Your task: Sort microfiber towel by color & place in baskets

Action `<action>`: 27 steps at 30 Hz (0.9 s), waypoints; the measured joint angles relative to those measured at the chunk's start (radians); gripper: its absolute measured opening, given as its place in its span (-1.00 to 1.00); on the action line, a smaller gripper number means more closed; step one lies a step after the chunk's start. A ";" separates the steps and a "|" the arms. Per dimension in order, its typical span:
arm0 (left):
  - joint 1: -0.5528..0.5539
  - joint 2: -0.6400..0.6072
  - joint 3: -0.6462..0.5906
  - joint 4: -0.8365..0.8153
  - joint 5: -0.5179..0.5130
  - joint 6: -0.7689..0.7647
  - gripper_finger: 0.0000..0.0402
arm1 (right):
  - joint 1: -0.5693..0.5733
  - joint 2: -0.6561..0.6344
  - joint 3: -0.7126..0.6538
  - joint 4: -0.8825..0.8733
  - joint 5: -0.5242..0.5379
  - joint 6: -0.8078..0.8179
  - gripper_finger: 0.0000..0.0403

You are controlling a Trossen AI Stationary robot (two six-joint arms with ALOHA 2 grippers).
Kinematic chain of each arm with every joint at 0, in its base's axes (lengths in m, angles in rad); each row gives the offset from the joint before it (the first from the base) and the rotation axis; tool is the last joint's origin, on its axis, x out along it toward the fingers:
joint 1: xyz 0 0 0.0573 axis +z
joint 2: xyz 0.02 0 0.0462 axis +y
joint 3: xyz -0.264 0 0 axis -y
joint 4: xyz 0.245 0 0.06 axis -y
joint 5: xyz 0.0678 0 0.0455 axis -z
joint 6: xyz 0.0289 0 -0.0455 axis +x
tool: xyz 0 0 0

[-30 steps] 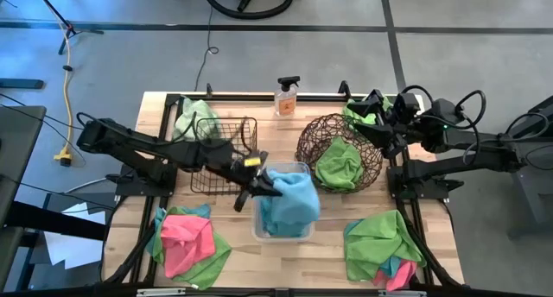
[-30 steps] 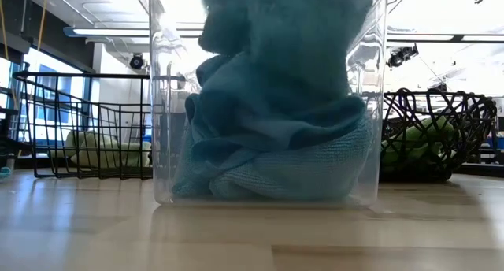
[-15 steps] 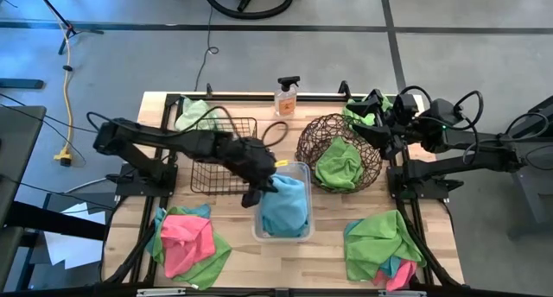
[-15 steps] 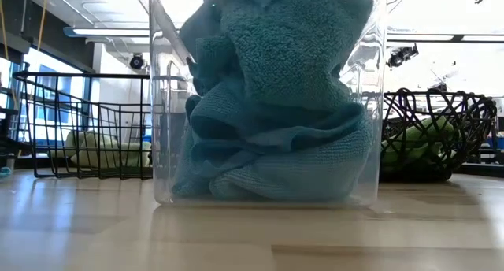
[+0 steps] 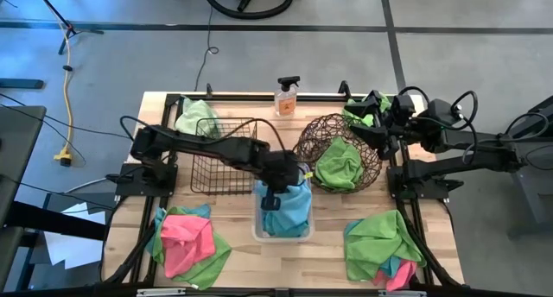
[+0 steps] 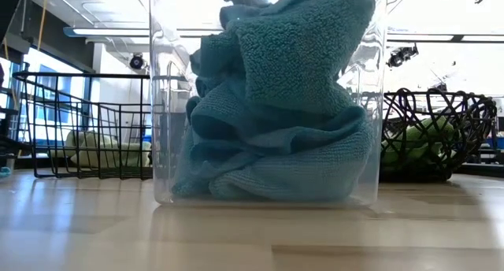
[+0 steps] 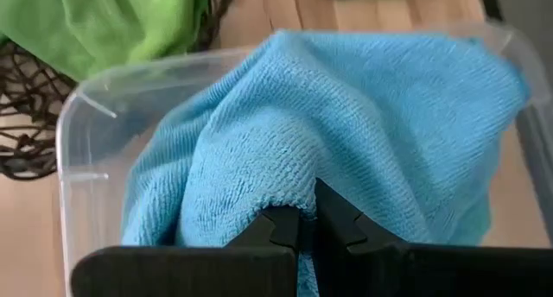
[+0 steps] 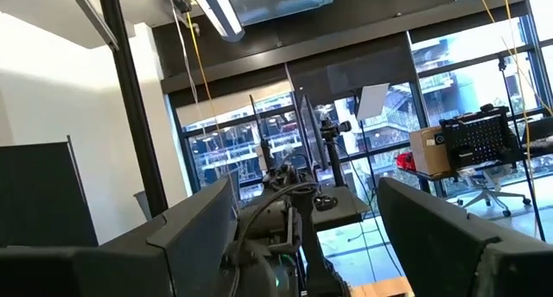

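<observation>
Judging by its slump and folds, we take the teal-blue microfiber towel (image 7: 346,133) to be light, limp and fuzzy rather than slippery, best taken by pinching a raised fold or hem, since it will drape and drag wherever it is lifted; it lies bunched in the clear plastic tub (image 5: 259,232) at the middle of the table (image 5: 328,254), between the black wire basket (image 5: 212,154) and the round woven basket (image 5: 307,146). Our left end effector (image 7: 304,230) sits right over the tub, fingers pressed together on a bunched fold mid-towel; our right end effector (image 5: 367,116) waits spread wide at the table's far right edge, well apart.
</observation>
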 joint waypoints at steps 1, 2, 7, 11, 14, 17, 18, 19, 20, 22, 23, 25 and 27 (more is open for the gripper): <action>0.000 0.015 0.017 -0.014 -0.001 0.005 -1.00 | 0.000 0.000 0.000 -0.002 0.000 0.000 0.42; 0.001 0.029 0.035 -0.030 -0.001 0.001 -1.00 | 0.000 0.000 0.000 -0.003 0.000 0.000 0.42; 0.010 0.115 0.149 -0.154 0.033 -0.100 -1.00 | 0.000 0.000 0.000 -0.006 0.000 0.000 0.42; -0.008 0.175 0.222 -0.234 -0.005 -0.114 -1.00 | 0.000 0.000 0.000 -0.009 0.000 -0.007 0.42; -0.033 0.203 0.250 -0.275 -0.059 -0.120 -1.00 | 0.000 0.000 0.000 -0.011 0.000 -0.036 0.42; -0.053 0.222 0.250 -0.290 -0.087 -0.149 -1.00 | 0.000 0.000 0.000 -0.011 0.000 -0.073 0.42; -0.059 0.229 0.250 -0.297 -0.090 -0.157 -1.00 | 0.000 0.000 0.000 -0.012 0.000 -0.085 0.42; -0.064 0.235 0.250 -0.307 -0.090 -0.163 -1.00 | 0.000 0.000 0.000 -0.011 0.000 -0.093 0.42; -0.070 0.243 0.250 -0.314 -0.090 -0.172 -1.00 | 0.000 0.000 0.000 -0.011 0.000 -0.097 0.42; -0.079 0.258 0.250 -0.316 -0.093 -0.193 -1.00 | 0.000 0.000 0.000 -0.012 0.000 -0.097 0.42; -0.082 0.266 0.250 -0.318 -0.094 -0.199 -1.00 | 0.000 0.000 0.000 -0.012 0.000 -0.097 0.42; -0.085 0.283 0.250 -0.319 -0.100 -0.209 -1.00 | 0.000 0.000 0.000 -0.016 0.000 -0.098 0.42; -0.085 0.302 0.250 -0.317 -0.100 -0.228 -1.00 | 0.000 0.000 0.000 -0.026 0.000 -0.098 0.42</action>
